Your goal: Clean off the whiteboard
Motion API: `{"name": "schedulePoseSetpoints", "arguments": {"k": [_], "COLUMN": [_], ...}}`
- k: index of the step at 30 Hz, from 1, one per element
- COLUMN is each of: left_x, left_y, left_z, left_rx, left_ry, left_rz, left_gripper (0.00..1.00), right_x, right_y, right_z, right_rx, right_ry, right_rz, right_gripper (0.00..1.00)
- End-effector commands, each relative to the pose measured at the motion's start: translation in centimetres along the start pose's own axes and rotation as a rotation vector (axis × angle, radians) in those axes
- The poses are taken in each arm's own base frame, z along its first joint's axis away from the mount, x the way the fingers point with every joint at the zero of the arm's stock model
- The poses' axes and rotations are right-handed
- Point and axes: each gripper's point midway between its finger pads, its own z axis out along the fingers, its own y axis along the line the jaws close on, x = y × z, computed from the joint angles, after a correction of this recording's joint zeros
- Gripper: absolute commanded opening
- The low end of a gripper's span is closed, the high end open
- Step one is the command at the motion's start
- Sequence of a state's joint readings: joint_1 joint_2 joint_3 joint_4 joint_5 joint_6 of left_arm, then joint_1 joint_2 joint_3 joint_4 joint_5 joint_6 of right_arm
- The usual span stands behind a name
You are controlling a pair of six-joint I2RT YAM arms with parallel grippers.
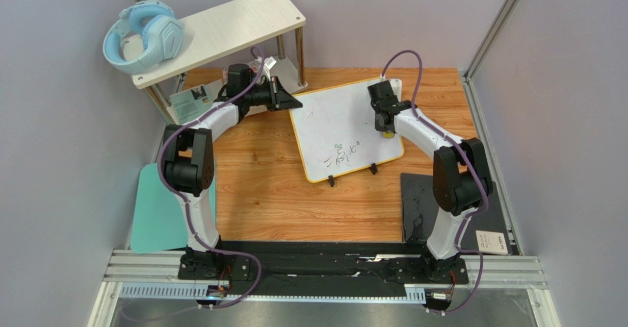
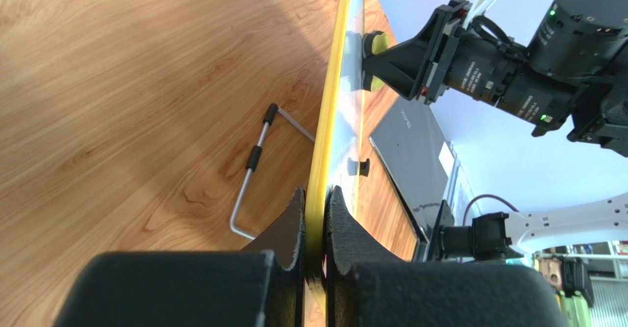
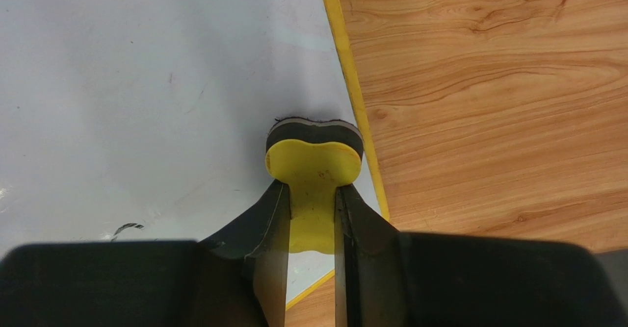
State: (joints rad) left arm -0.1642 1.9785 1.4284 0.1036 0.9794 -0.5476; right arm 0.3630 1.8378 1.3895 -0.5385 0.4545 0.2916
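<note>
The whiteboard [image 1: 335,125] with a yellow frame lies tilted in the middle of the wooden table, with dark marks [image 1: 345,153] near its front edge. My left gripper [image 1: 291,97] is shut on the board's far left edge; in the left wrist view [image 2: 318,217] the frame [image 2: 333,99] runs edge-on between the pads. My right gripper [image 1: 384,125] is shut on a yellow eraser [image 3: 313,167] and holds it on the board's right side, next to the frame [image 3: 352,84]. The eraser also shows in the left wrist view [image 2: 377,44].
A pale wooden shelf [image 1: 221,33] with blue headphones [image 1: 141,36] stands at the back left. A teal mat [image 1: 155,209] lies at the left, a black mat [image 1: 424,194] at the right. A metal wire stand [image 2: 254,158] lies under the board.
</note>
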Motion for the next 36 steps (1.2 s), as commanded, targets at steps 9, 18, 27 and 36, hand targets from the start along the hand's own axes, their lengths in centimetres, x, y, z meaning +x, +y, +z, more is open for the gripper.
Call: {"name": "schedulePoseSetpoints", "arguments": {"k": [9,18,27,36], "left_x": [-2.8,-3.0,-2.8,-2.7], "left_y": [2.8,2.5,2.7,2.7], "left_z": [-0.6,-0.8,-0.7,-0.7], "left_rx": [-0.139,-0.141,-0.143,-0.139], "left_ry": [-0.093,-0.091,-0.089,-0.091], "left_rz": [0.249,0.257,0.253,0.251], "left_gripper": [0.00,0.00,0.00,0.00], "right_x": [1.8,-3.8,-4.8,3.8], "right_y": [10.8,9.7,7.8,13.6], "right_z": [-3.4,-1.5,0.2,-4.1], "right_rx": [-0.280,-0.170,-0.223,-0.463], "right_ry": [-0.087,-0.181,-0.143,-0.109], "right_rz": [-0.163,-0.058,-0.036,-0.295], "right_gripper": [0.00,0.00,0.00,0.00]}}
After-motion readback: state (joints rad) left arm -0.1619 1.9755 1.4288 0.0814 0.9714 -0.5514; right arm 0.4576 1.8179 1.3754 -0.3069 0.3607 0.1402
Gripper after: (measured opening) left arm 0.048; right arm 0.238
